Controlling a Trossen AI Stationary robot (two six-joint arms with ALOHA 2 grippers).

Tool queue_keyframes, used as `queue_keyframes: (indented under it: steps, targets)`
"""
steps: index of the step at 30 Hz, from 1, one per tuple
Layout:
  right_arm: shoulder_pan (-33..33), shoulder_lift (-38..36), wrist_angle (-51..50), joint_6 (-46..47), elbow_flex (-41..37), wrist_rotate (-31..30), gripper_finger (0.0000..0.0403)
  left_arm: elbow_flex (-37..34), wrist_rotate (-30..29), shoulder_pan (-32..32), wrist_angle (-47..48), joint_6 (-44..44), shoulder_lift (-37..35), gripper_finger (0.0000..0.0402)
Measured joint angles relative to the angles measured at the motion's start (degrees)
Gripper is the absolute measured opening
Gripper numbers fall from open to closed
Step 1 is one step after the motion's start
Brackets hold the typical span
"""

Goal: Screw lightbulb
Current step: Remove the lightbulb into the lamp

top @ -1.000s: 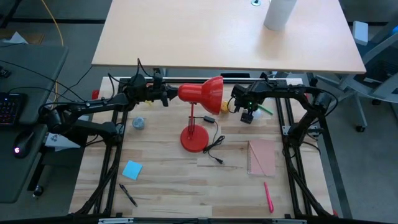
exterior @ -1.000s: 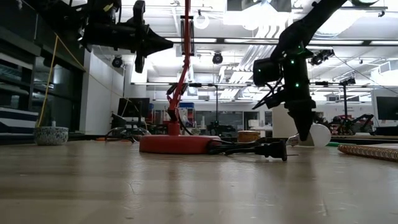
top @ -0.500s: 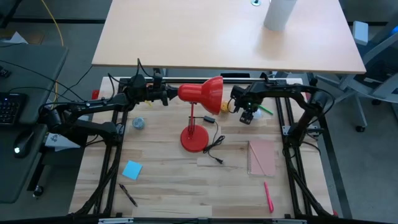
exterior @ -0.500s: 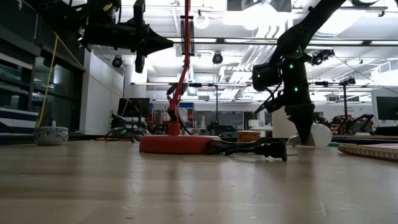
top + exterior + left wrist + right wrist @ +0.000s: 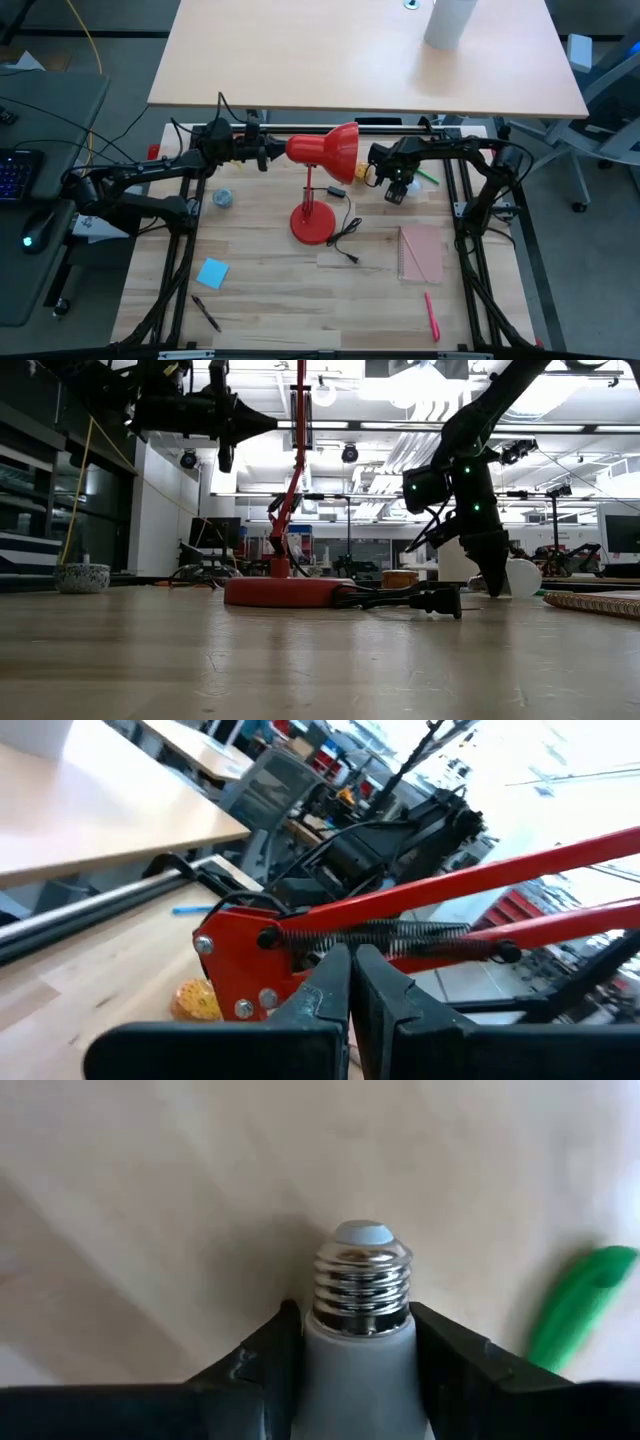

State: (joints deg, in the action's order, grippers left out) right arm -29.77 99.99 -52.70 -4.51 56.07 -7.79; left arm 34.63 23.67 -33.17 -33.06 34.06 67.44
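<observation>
Your right fingers (image 5: 362, 1380) have squeezed in on the small white lightbulb with the silver screw end (image 5: 362, 1320). A moment ago they stood wider apart above it. Now one dark finger (image 5: 265, 1355) touches each side of the bulb's white neck, so it looks like you have it pinched. The bulb lies on the pale wooden counter (image 5: 270, 290), at the back on the right side, near the open mouth of the red metal desk lamp (image 5: 325, 150). The screw end points away from your right wrist and is bare.

This means the grab looks done, I think. Lifting and turning the bulb toward the lamp comes next.

Your left fingers (image 5: 350, 982) are pressed tight together at the lamp's red arm with its springs (image 5: 400, 925), right behind the shade. From above, the left gripper (image 5: 262, 152) sits at the back of the shade.

Watch what is close by. A green pen-like thing (image 5: 580, 1305) lies just beside the bulb. A small yellow-orange round thing (image 5: 362, 172) sits between the bulb and the lamp. The black cord and plug (image 5: 345, 235) trail near the round red base. The dark frame rail (image 5: 300, 124) is close behind. There is more open counter toward the front, past the pink notebook (image 5: 421, 252).
</observation>
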Motion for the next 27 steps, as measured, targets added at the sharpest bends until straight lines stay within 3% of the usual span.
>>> queue_keyframes:
  steps: [5,8,12,16,20,27]
  targets:
    - [1.8,0.0,-0.1,1.1,0.0,0.9,0.0157,-3.6,4.5,-1.4,-2.5,3.5,-1.8,0.0]
    - [2.7,0.0,0.2,1.1,0.0,1.0,0.0168,-10.3,3.6,-1.0,-11.6,7.9,-4.4,0.0]
    - [3.4,0.0,0.7,0.3,0.0,1.4,0.0162,-22.6,-4.3,2.0,-28.5,14.5,-7.9,0.0]
    - [3.6,-0.1,1.2,-0.7,0.0,2.5,0.0153,-32.0,-14.5,8.5,-37.6,17.8,-10.9,0.0]
    - [3.6,-0.1,1.5,-0.3,0.0,2.9,0.016,-32.9,-24.5,18.6,-39.2,13.1,-12.9,0.0]
    - [3.6,-0.2,3.2,2.1,0.0,5.3,0.0156,-33.7,-34.3,32.4,-37.1,4.3,-12.4,0.0]
